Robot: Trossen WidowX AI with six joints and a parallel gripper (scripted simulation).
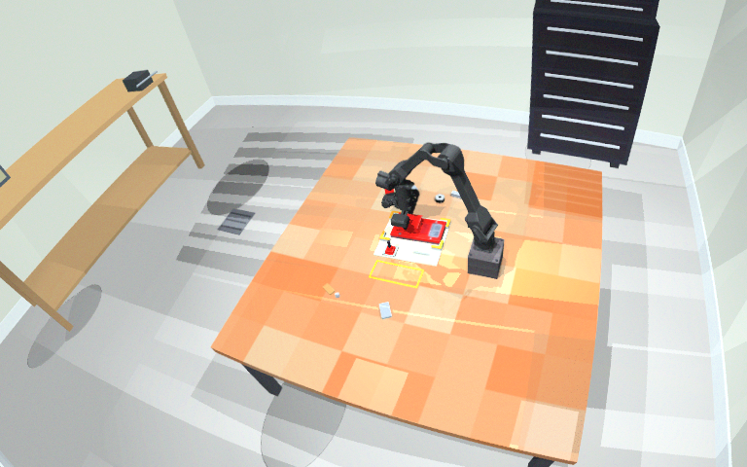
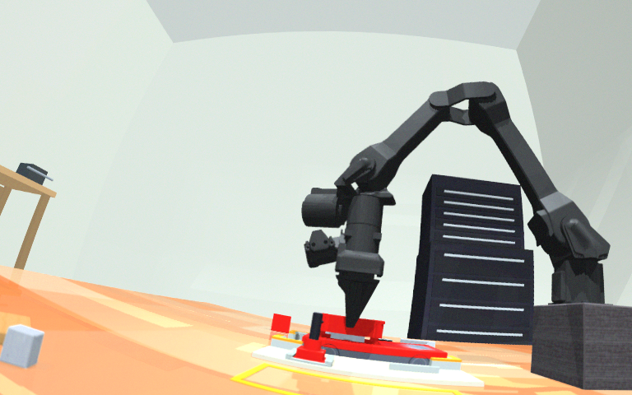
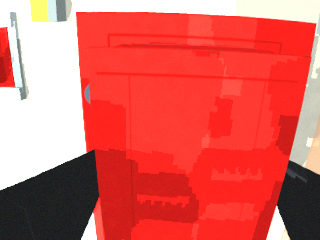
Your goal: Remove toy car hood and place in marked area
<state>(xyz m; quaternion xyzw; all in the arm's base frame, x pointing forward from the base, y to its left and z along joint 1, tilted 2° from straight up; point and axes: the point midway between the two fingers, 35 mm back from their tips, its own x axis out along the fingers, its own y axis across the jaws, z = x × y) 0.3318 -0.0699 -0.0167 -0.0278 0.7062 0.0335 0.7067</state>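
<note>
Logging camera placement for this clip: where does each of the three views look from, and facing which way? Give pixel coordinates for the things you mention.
Top: high above the table (image 1: pixel 457 374), angled down at it; whole arm shows.
Exterior: near tabletop height, looking across the toy car (image 2: pixel 401 346) toward the drawer cabinet (image 2: pixel 482 270); arm shows side-on.
Wrist: on the arm near the gripper, looking past its two black fingers at the red hood (image 3: pixel 175 115).
Top and exterior share the yellow outline (image 1: pixel 394 263) (image 2: pixel 272 386).

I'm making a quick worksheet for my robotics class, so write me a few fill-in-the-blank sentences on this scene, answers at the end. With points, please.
The claw (image 2: pixel 351 324) (image 3: pixel 188 163) is closed on the red ____ of the toy car (image 1: pixel 426 237) (image 2: pixel 396 346).
The marked area (image 1: pixel 373 269) (image 2: pixel 261 370) on the table is outlined in ____.
The tall cabinet (image 1: pixel 591 98) (image 2: pixel 480 270) has ____-coloured drawer fronts.

Missing words: hood; yellow; dark
</note>
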